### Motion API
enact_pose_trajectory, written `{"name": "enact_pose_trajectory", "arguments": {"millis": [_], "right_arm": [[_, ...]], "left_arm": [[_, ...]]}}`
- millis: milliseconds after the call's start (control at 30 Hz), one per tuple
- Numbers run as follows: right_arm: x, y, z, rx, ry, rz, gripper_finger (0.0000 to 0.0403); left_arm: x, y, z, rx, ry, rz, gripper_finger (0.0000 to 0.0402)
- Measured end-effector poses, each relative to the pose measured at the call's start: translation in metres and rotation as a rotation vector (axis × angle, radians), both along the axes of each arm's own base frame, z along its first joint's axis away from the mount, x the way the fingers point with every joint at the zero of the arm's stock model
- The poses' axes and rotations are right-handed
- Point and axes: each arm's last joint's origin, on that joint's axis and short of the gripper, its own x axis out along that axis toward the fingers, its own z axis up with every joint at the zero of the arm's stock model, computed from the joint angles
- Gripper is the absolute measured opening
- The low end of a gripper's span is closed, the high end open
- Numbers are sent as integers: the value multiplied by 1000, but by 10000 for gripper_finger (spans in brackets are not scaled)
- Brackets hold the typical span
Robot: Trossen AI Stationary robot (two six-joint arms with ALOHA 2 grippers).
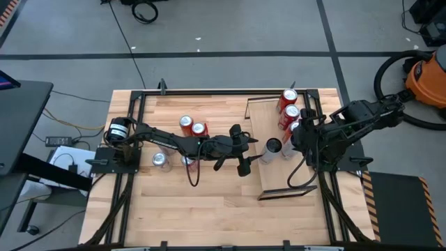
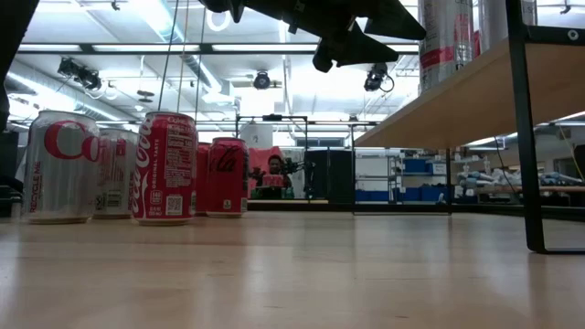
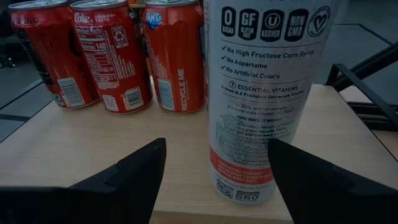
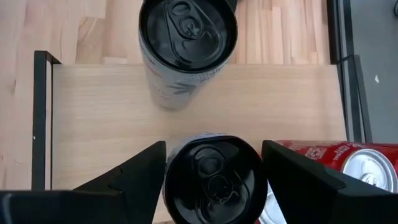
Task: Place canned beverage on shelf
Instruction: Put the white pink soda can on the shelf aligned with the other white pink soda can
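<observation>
The shelf (image 1: 279, 178) is a light-wood board raised over the table's right side, and it also shows in the low view (image 2: 439, 105). A tall white can with a black top (image 1: 273, 146) stands upright on the shelf near its left edge. In the left wrist view this can (image 3: 267, 93) is just beyond my open left gripper (image 3: 216, 146). My right gripper (image 4: 213, 148) is part shut above the shelf, pointing down. Its fingers stand on either side of a second black-topped can (image 4: 214, 177), which is upright on the shelf. Red cans (image 1: 288, 97) stand at the shelf's far end. My right gripper comes from above with one finger (image 4: 146, 165) on each side of the second can's top rim (image 4: 214, 140). I cannot tell whether the fingers touch it. The can stands upright on the shelf board.
Red cans (image 1: 191, 127) and silver cans (image 1: 161, 160) stand on the plank tabletop at the left, and they also show in the low view (image 2: 164, 169). The shelf's dark end rim (image 4: 38, 118) and black metal rails (image 1: 327, 195) border the work area. Bare board lies at the shelf's near end.
</observation>
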Motion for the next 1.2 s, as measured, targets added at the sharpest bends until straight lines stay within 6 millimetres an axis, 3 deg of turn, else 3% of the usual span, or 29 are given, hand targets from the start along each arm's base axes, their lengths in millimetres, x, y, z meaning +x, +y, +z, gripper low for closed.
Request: {"name": "enact_pose_trajectory", "arguments": {"millis": [800,1200], "right_arm": [[2,-1,0,28,-1,17,273],[7,-3,2,-18,-50,20,301]], "left_arm": [[0,0,0,2,0,-2,292],[1,-1,-1,-28,-8,3,292]]}}
